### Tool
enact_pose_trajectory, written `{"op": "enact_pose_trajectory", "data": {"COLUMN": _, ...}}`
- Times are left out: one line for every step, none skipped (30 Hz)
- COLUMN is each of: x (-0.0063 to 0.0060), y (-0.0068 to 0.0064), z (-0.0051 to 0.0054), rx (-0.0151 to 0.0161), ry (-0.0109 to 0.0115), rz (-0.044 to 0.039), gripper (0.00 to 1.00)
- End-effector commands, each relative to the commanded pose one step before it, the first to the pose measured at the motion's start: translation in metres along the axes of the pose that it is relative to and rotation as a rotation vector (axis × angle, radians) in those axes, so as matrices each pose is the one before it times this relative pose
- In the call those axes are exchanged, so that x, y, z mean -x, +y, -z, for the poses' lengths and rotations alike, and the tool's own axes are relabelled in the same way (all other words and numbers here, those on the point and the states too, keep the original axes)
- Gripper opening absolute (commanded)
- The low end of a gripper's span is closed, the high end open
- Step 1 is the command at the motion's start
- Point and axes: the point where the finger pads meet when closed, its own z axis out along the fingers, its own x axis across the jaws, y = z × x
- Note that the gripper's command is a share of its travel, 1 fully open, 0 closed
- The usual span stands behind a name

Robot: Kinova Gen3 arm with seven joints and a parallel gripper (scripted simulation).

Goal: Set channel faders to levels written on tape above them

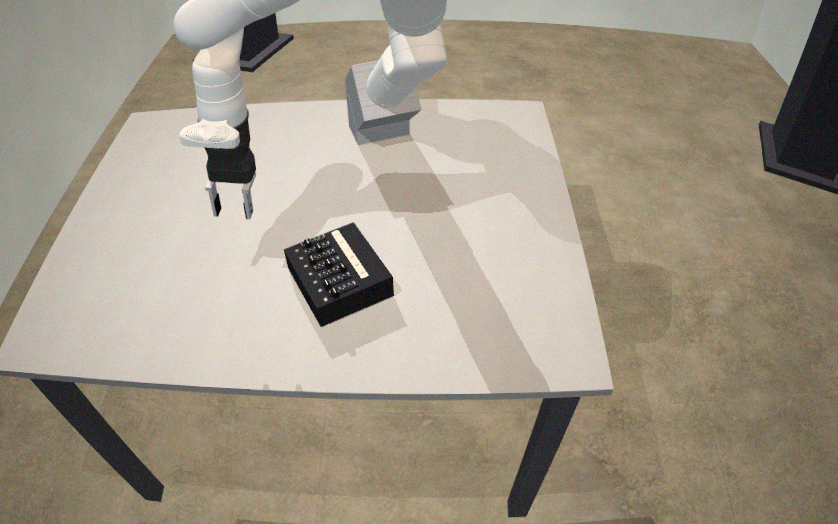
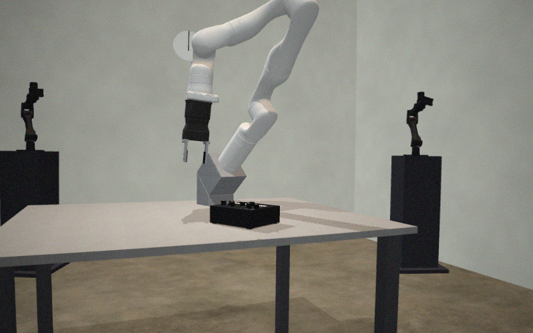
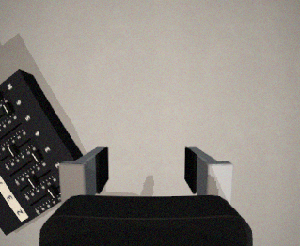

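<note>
Pale matte tabletop [image 1: 168, 312] [image 2: 136, 231] [image 3: 249, 84] bears the black box-shaped lighting desk [image 1: 370, 260] [image 2: 243, 217] [image 3: 47, 113]; the spread two-finger gripper [image 1: 231, 206] [image 2: 194, 156] [image 3: 146, 163], descending misaligned, could knock neighbouring faders.

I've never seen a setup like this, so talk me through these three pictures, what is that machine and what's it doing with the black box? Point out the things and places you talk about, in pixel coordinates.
The machine is one white robot arm [image 1: 217, 84] [image 2: 256, 27], mounted on a grey block [image 1: 383, 126] [image 2: 225, 183] at the table. At its end is a gripper [image 1: 232, 209] [image 2: 194, 159] [image 3: 146, 163] with two fingers, spread open and holding nothing.

The first picture looks down from above, the second looks across from the side, and the third comes from the arm's wrist, looking past its own fingers.

On the table [image 1: 168, 312] [image 2: 115, 231] [image 3: 212, 84] sits the black box [image 1: 357, 266] [image 2: 244, 215] [image 3: 16, 157], a lighting desk with sliders and a pale strip [image 1: 349, 253] [image 3: 5, 190] bearing written numbers. The gripper hangs above the table, off to one side of the desk, not touching it.
</note>
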Motion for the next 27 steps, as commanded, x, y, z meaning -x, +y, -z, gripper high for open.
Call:
{"op": "enact_pose_trajectory", "data": {"x": 0.03729, "y": -0.00447, "z": 0.01002, "rx": -0.01229, "ry": 0.00123, "rz": 0.02527, "gripper": 1.0}}
{"op": "enact_pose_trajectory", "data": {"x": 0.01526, "y": 0.00149, "z": -0.00049, "rx": -0.00175, "ry": -0.01001, "rz": 0.00381, "gripper": 1.0}}
{"op": "enact_pose_trajectory", "data": {"x": 0.01428, "y": 0.0017, "z": -0.00071, "rx": -0.00135, "ry": -0.00932, "rz": 0.00358, "gripper": 1.0}}
{"op": "enact_pose_trajectory", "data": {"x": 0.01325, "y": 0.00185, "z": -0.00088, "rx": -0.001, "ry": -0.0086, "rz": 0.00332, "gripper": 1.0}}
{"op": "enact_pose_trajectory", "data": {"x": 0.01219, "y": 0.00194, "z": -0.001, "rx": -0.0007, "ry": -0.00787, "rz": 0.00305, "gripper": 1.0}}
{"op": "enact_pose_trajectory", "data": {"x": 0.0111, "y": 0.00197, "z": -0.00107, "rx": -0.00046, "ry": -0.00714, "rz": 0.00278, "gripper": 1.0}}
{"op": "enact_pose_trajectory", "data": {"x": 0.01001, "y": 0.00194, "z": -0.00109, "rx": -0.00027, "ry": -0.0064, "rz": 0.00249, "gripper": 1.0}}
{"op": "enact_pose_trajectory", "data": {"x": 0.00891, "y": 0.00187, "z": -0.00108, "rx": -0.00012, "ry": -0.00568, "rz": 0.00221, "gripper": 1.0}}
{"op": "enact_pose_trajectory", "data": {"x": 0.00783, "y": 0.00175, "z": -0.00103, "rx": -0.00001, "ry": -0.00497, "rz": 0.00193, "gripper": 1.0}}
{"op": "enact_pose_trajectory", "data": {"x": 0.00678, "y": 0.0016, "z": -0.00095, "rx": 0.00006, "ry": -0.00429, "rz": 0.00167, "gripper": 1.0}}
{"op": "enact_pose_trajectory", "data": {"x": 0.00575, "y": 0.00142, "z": -0.00085, "rx": 0.0001, "ry": -0.00363, "rz": 0.00141, "gripper": 1.0}}
{"op": "enact_pose_trajectory", "data": {"x": 0.00478, "y": 0.00122, "z": -0.00074, "rx": 0.00012, "ry": -0.00301, "rz": 0.00116, "gripper": 1.0}}
{"op": "enact_pose_trajectory", "data": {"x": 0.00386, "y": 0.00102, "z": -0.00062, "rx": 0.00012, "ry": -0.00242, "rz": 0.00094, "gripper": 1.0}}
{"op": "enact_pose_trajectory", "data": {"x": 0.003, "y": 0.00081, "z": -0.0005, "rx": 0.00011, "ry": -0.00188, "rz": 0.00073, "gripper": 1.0}}
{"op": "enact_pose_trajectory", "data": {"x": 0.0, "y": 0.0, "z": 0.0, "rx": 0.0, "ry": 0.0, "rz": 0.0, "gripper": 1.0}}
{"op": "enact_pose_trajectory", "data": {"x": 0.0, "y": 0.0, "z": 0.0, "rx": 0.0, "ry": 0.0, "rz": 0.0, "gripper": 1.0}}
{"op": "enact_pose_trajectory", "data": {"x": 0.00223, "y": 0.00061, "z": -0.00038, "rx": 0.00009, "ry": -0.0014, "rz": 0.00054, "gripper": 1.0}}
{"op": "enact_pose_trajectory", "data": {"x": 0.00155, "y": 0.00043, "z": -0.00027, "rx": 0.00007, "ry": -0.00097, "rz": 0.00037, "gripper": 1.0}}
{"op": "enact_pose_trajectory", "data": {"x": 0.00097, "y": 0.00027, "z": -0.00017, "rx": 0.00004, "ry": -0.00061, "rz": 0.00023, "gripper": 1.0}}
{"op": "enact_pose_trajectory", "data": {"x": 0.00052, "y": 0.00015, "z": -0.00009, "rx": 0.00002, "ry": -0.00032, "rz": 0.00012, "gripper": 1.0}}
{"op": "enact_pose_trajectory", "data": {"x": 0.0002, "y": 0.00006, "z": -0.00003, "rx": 0.00001, "ry": -0.00012, "rz": 0.00005, "gripper": 1.0}}
{"op": "enact_pose_trajectory", "data": {"x": 0.00003, "y": 0.00001, "z": -0.00001, "rx": 0.0, "ry": -0.00002, "rz": 0.00001, "gripper": 1.0}}
{"op": "enact_pose_trajectory", "data": {"x": 0.0, "y": 0.0, "z": 0.0, "rx": 0.0, "ry": 0.0, "rz": 0.0, "gripper": 1.0}}
{"op": "enact_pose_trajectory", "data": {"x": 0.0, "y": 0.0, "z": 0.0, "rx": 0.0, "ry": 0.0, "rz": 0.0, "gripper": 1.0}}
{"op": "enact_pose_trajectory", "data": {"x": 0.0, "y": 0.0, "z": 0.0, "rx": 0.0, "ry": 0.0, "rz": 0.0, "gripper": 1.0}}
{"op": "enact_pose_trajectory", "data": {"x": 0.0, "y": 0.0, "z": 0.0, "rx": 0.0, "ry": 0.0, "rz": 0.0, "gripper": 1.0}}
{"op": "enact_pose_trajectory", "data": {"x": 0.0, "y": 0.0, "z": 0.0, "rx": 0.0, "ry": 0.0, "rz": 0.0, "gripper": 1.0}}
